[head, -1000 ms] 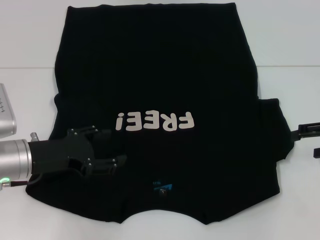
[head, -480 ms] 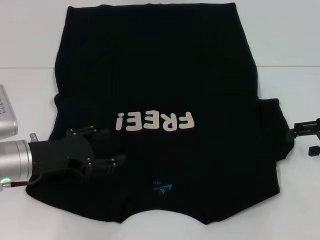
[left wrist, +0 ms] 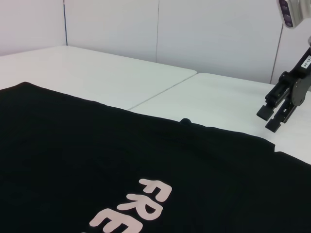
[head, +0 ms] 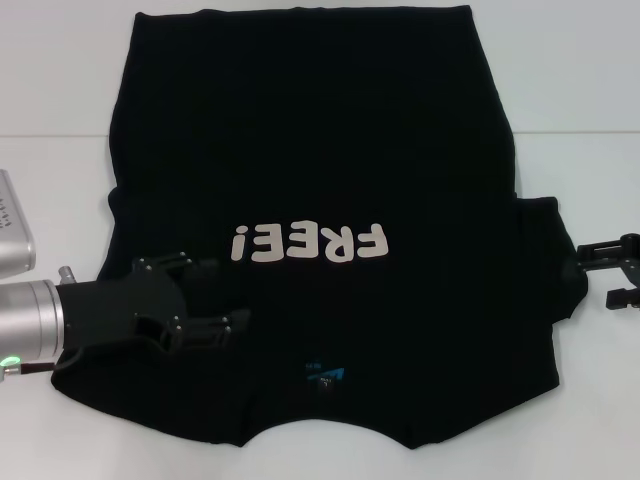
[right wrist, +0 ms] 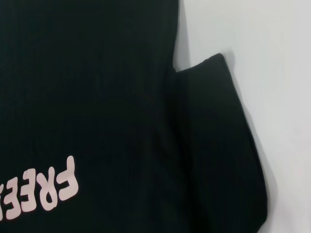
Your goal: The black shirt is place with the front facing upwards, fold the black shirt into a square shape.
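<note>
black shirt point(head: 320, 200) flat, left gripper point(head: 215, 325) above sleeve, right gripper point(head: 612, 270) cropped

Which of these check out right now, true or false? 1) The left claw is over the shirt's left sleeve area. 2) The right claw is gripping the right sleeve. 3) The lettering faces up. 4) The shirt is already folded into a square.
1) True: the left claw hovers above the black shirt near its left sleeve.
2) False: the right claw is open beside the sleeve edge, over the white table, holding nothing.
3) True: the FREE! lettering shows on top.
4) False: the shirt lies spread out, right sleeve still extended.
</note>
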